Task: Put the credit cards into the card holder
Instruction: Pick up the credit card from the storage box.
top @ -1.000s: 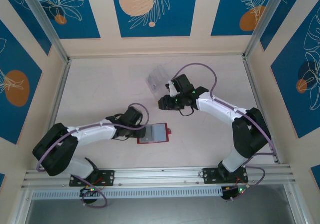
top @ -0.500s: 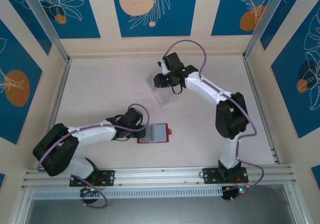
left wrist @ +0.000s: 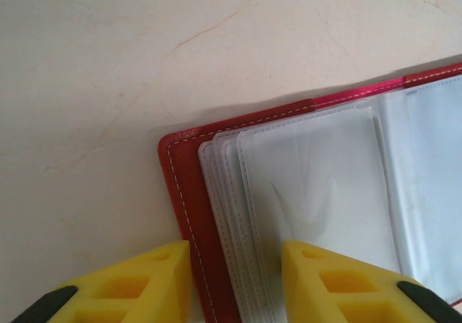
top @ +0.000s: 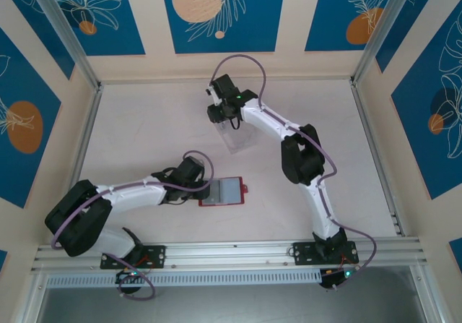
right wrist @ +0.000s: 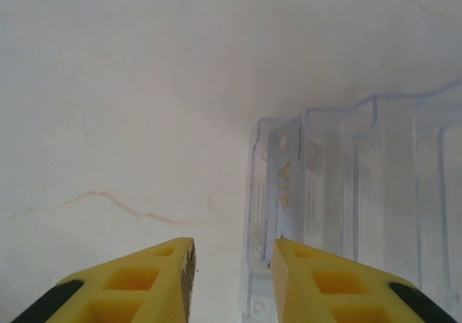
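The card holder (top: 225,191) is a red wallet lying open on the table, its clear sleeves facing up. My left gripper (top: 204,188) is at its left edge. In the left wrist view the open left gripper (left wrist: 234,247) straddles the red border (left wrist: 180,164) and the sleeve stack (left wrist: 317,186). My right gripper (top: 216,113) reaches to the far left end of a clear slotted rack (top: 237,136). In the right wrist view the right gripper (right wrist: 233,243) is open at the rack's end wall. A pale blue credit card (right wrist: 289,186) with gold lettering stands in the first slot.
The pale table (top: 144,128) is walled by aluminium rails and blue patterned panels. The right arm stretches diagonally over the middle of the table from its base (top: 328,251). The left arm lies low along the near left.
The right arm has swung from the table's middle out to the far side of the clear rack. Both grippers' jaws have narrowed a little. The left arm has barely moved.
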Tool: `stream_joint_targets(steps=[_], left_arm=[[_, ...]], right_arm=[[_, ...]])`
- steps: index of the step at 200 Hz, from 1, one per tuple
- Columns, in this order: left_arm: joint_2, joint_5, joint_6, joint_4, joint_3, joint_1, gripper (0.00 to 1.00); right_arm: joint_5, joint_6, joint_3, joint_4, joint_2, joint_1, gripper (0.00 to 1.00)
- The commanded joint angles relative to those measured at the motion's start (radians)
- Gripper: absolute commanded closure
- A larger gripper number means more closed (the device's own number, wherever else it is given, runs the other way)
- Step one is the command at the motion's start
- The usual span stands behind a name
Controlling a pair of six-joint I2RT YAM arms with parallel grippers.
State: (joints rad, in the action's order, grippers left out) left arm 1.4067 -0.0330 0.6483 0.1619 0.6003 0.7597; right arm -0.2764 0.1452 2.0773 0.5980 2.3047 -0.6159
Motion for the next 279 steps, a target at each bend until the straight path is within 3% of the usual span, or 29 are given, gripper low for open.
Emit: stream_joint_targets(steps=[1,77,279], left_arm=[[0.004,-0.018,0.005,0.069,-0.034,0.008,0.64],[0.008,-0.01,0.004,0.069,-0.031,0.008,0.65],[0.004,-0.011,0.006,0.071,-0.031,0.009,0.65]], right_arm=[[-0.07,-0.053,0.091,0.042,0.07,0.005,0.65],[-0.11,-0.097,0.23,0.098,0.189,0.024,0.65],[-0.063,-0.132,0.228,0.135,0.245,0.004,0.74]])
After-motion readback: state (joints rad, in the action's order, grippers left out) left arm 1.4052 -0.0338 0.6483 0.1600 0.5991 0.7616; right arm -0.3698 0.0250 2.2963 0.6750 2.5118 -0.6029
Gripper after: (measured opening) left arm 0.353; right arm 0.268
